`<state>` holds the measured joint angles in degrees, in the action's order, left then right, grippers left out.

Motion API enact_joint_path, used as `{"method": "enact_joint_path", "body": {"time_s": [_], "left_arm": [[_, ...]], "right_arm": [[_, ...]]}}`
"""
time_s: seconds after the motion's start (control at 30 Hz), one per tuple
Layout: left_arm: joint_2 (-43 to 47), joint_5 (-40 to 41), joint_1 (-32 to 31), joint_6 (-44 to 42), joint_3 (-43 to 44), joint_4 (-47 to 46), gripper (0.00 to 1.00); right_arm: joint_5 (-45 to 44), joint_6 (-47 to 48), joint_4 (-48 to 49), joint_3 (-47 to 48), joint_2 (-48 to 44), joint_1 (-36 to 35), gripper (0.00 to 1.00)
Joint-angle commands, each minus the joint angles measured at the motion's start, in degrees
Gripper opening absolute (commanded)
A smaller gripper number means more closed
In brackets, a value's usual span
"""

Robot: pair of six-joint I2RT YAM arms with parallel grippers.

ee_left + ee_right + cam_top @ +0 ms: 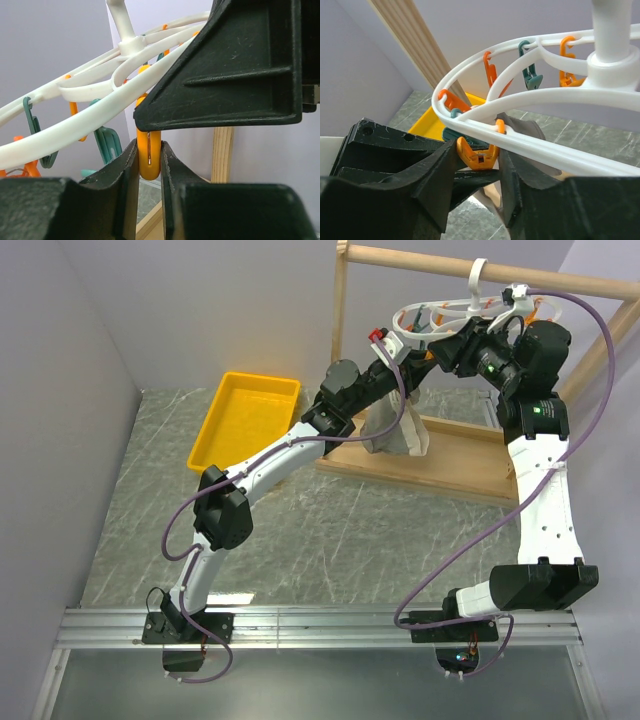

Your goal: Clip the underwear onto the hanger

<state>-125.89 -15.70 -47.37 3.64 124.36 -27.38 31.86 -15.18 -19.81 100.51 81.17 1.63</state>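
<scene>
The white ring hanger (440,312) hangs by its hook from the wooden rack's top bar, with orange and teal clothespins under it. It also shows in the left wrist view (90,107) and the right wrist view (560,95). My left gripper (420,352) (149,160) is shut on the lower end of an orange clothespin (149,162); no fabric shows between its jaws. My right gripper (447,352) (477,156) is partly open around the same orange clothespin (477,154), with its two arms between the jaws. The grey-taupe underwear (395,428) (522,127) hangs just below the grippers.
The wooden rack (455,260) has a flat base board (440,475) under the hanger and an upright (223,152) close behind. A yellow tray (245,420) (427,127) lies left of the rack. Grey walls close in on the left and right.
</scene>
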Motion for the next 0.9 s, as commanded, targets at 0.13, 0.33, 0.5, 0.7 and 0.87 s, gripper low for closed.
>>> {"method": "enact_joint_path", "body": {"time_s": [0.13,0.33,0.5,0.7,0.87], "left_arm": [[1.26,-3.54,-0.79,-0.30,1.07,-1.89,0.07],[1.43,-3.63,-0.88,-0.39,1.07,-1.80,0.08],[2.40,-3.54,-0.88,-0.39,-0.51,-2.24,0.14],[5.91,-4.51,-0.35,-1.18,-5.87,-2.25,0.29],[11.18,-7.84,1.49,-5.11,-11.58,0.56,0.42]], "right_arm": [[-0.13,-0.20,1.97,2.76,1.27,-1.36,0.50],[-0.65,0.06,2.32,2.59,1.28,-1.36,0.39],[-1.27,-0.29,3.11,2.67,1.10,-1.36,0.10],[-1.80,-0.20,3.38,2.76,0.92,-1.36,0.00],[-2.50,0.59,2.85,2.85,0.75,-1.36,0.00]]}}
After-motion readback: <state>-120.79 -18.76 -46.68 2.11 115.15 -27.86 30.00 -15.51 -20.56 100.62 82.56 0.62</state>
